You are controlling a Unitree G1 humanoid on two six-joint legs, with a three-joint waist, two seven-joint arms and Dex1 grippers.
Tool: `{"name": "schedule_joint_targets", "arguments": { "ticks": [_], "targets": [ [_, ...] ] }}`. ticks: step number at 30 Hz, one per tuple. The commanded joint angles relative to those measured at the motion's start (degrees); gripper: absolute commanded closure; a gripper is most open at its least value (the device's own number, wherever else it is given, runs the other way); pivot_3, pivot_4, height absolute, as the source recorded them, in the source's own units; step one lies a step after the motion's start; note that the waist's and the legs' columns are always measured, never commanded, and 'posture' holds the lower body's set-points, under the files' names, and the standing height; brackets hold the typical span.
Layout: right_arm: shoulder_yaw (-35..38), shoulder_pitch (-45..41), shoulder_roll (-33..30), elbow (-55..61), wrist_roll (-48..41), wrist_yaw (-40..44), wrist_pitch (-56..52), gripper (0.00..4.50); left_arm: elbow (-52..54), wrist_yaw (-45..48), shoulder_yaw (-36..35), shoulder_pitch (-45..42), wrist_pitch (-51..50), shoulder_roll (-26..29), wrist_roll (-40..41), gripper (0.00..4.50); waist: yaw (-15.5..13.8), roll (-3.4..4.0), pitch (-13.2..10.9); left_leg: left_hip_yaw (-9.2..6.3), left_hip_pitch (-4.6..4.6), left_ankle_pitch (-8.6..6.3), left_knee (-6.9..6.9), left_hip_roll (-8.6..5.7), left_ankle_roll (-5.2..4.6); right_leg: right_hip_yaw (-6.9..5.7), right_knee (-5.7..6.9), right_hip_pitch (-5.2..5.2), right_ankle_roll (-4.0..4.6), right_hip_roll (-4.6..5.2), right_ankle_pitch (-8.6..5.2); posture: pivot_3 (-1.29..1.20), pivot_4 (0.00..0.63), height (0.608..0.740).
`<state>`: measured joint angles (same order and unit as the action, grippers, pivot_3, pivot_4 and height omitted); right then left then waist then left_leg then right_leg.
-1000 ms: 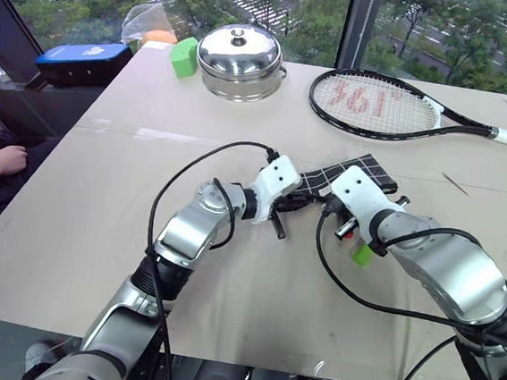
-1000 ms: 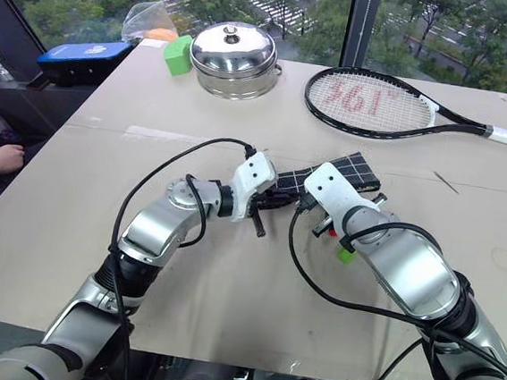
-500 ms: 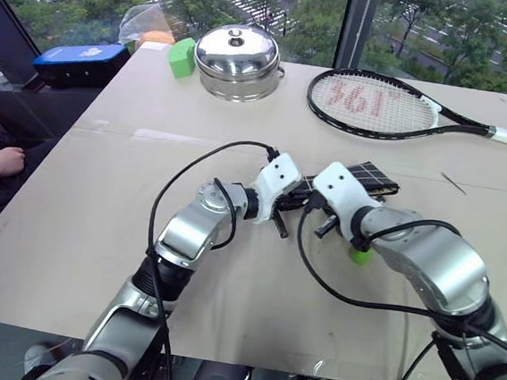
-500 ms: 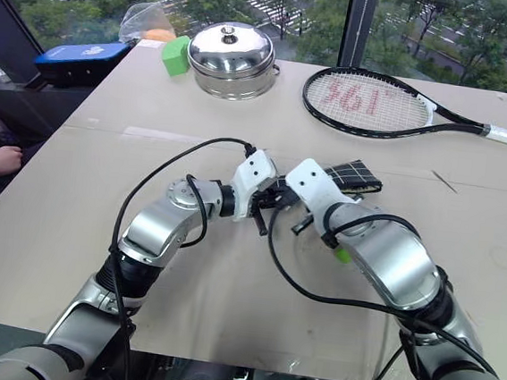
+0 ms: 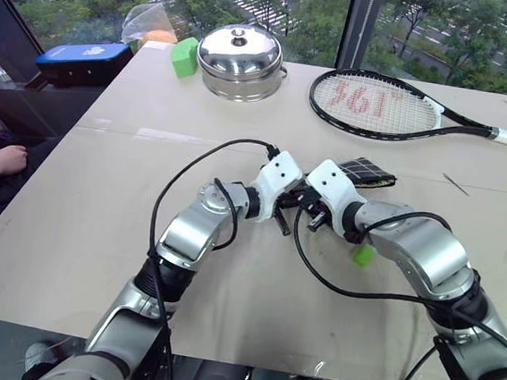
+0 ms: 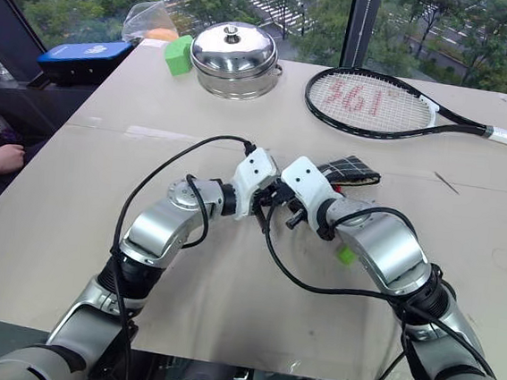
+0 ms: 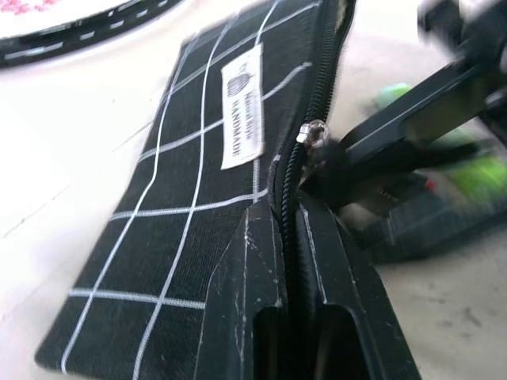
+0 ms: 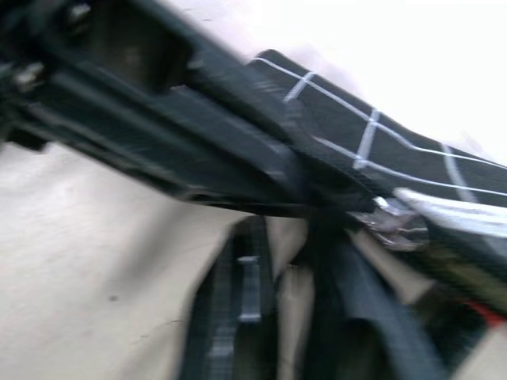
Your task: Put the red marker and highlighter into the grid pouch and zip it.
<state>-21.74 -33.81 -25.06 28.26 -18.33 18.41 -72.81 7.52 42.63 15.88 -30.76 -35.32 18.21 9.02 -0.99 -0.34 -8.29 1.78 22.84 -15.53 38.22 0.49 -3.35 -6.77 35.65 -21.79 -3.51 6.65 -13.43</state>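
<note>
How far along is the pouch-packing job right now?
Nothing is finished: the highlighter lies on the table outside the grid pouch. In hand: the left gripper is clamped on the pouch's zipper edge, the right gripper open by the zipper pull. Left: highlighter and red marker in, then zip.

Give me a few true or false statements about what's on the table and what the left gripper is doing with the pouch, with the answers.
1. The left gripper is shut on the grid pouch at its zipper edge. True.
2. The tennis racket lies on top of the pouch. False: they lie apart.
3. A steel pot with its lid on stands beside a green block. True.
4. The highlighter is standing inside the steel pot. False: it lies on the table by the right arm.
</note>
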Motion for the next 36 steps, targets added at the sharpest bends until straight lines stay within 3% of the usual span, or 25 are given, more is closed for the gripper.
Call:
{"name": "schedule_joint_targets", "arguments": {
  "ticks": [1, 5, 6, 7, 10, 15, 21, 29, 32, 36],
  "targets": [
    [11.9, 7.0, -4.1, 12.1, -4.0, 3.5, -0.4, 2.3, 2.3, 3.5, -1.0, 1.0, 3.4, 1.1, 2.8, 4.5, 0.0, -0.01, 0.0, -0.02, 0.04, 0.0, 0.0, 0.0, 0.0, -0.02, -0.09, 0.02, -0.01, 0.02, 0.0, 0.0, 0.15, 0.74],
    [26.4, 13.2, -1.9, 18.9, -9.8, 5.5, -5.6, 2.3, 1.8, 5.4, -1.6, 1.5, 5.0, 2.5, 3.7, 4.5, 0.2, -0.04, 0.0, 0.01, -0.02, -0.02, 0.02, 0.01, -0.04, 0.02, -0.1, 0.05, -0.01, 0.01, 0.0, 0.0, 0.15, 0.74],
    [31.5, 14.1, 0.0, 20.6, -11.8, 6.0, -7.9, 2.89, 1.6, 6.0, -1.7, 1.5, 5.4, 3.0, 3.9, 4.5, 0.3, -0.03, 0.0, -0.02, -0.05, -0.1, 0.02, 0.06, -0.17, 0.01, -0.05, 0.05, -0.01, -0.01, 0.0, 0.0, 0.15, 0.74],
    [35.2, 14.7, 1.4, 21.9, -13.1, 6.4, -9.5, 3.12, 1.4, 6.5, -1.8, 1.6, 5.8, 3.4, 4.0, 4.5, 0.2, -0.03, 0.0, -0.03, -0.07, -0.12, 0.01, 0.08, -0.19, 0.0, -0.02, 0.04, 0.0, -0.03, -0.01, 0.0, 0.15, 0.74],
    [40.5, 13.8, 5.2, 22.9, -14.4, 4.8, -12.8, 4.46, 0.9, 7.4, -1.8, 1.4, 6.4, 4.0, 4.2, 4.5, 0.2, 0.0, 0.0, -0.11, -0.07, -0.12, -0.01, 0.1, -0.19, -0.04, 0.03, 0.04, 0.01, -0.05, 0.0, 0.0, 0.15, 0.74],
    [40.8, 10.7, 8.6, 20.6, -13.2, 1.2, -14.7, 4.46, 0.7, 8.4, -1.7, 1.3, 6.9, 4.3, 4.3, 4.5, 0.2, 0.01, -0.1, -0.11, -0.08, -0.12, 0.02, 0.06, -0.2, 0.01, 0.02, 0.02, 0.01, -0.05, -0.01, 0.0, 0.15, 0.74],
    [35.4, 10.1, 8.9, 15.6, -10.7, -2.5, -12.5, 4.46, 1.2, 9.0, -1.6, 1.2, 6.9, 4.5, 4.7, 4.5, 0.2, 0.01, -0.1, -0.1, -0.06, -0.07, -0.02, 0.02, -0.1, 0.01, 0.02, 0.02, 0.02, -0.05, 0.0, 0.0, 0.15, 0.74],
    [16.4, 6.7, 1.7, 8.7, -4.7, -2.9, -2.3, 4.46, 0.5, 8.7, -1.5, 0.8, 7.1, 3.9, 4.7, 4.5, 0.4, 0.02, -0.1, -0.09, -0.08, -0.11, -0.01, 0.0, -0.18, 0.02, 0.02, 0.01, 0.0, -0.06, -0.02, 0.0, 0.15, 0.74],
    [16.0, 6.4, 2.4, 7.7, -4.3, -3.0, -1.2, 4.46, 0.2, 8.5, -1.7, 0.7, 7.2, 3.8, 4.6, 4.5, 0.2, 0.01, -0.1, -0.1, -0.07, -0.08, -0.02, 0.02, -0.14, 0.01, 0.02, 0.01, 0.01, -0.08, -0.01, 0.0, 0.15, 0.74],
    [22.3, 8.0, 5.6, 7.8, -4.6, -5.0, -3.2, 4.46, 0.4, 8.3, -2.4, 1.2, 6.7, 4.1, 4.9, 4.5, 0.2, -0.01, -0.1, -0.1, -0.03, -0.01, 0.0, 0.01, -0.01, 0.0, -0.01, 0.03, 0.0, -0.05, 0.0, 0.0, 0.15, 0.74]
  ]
}}
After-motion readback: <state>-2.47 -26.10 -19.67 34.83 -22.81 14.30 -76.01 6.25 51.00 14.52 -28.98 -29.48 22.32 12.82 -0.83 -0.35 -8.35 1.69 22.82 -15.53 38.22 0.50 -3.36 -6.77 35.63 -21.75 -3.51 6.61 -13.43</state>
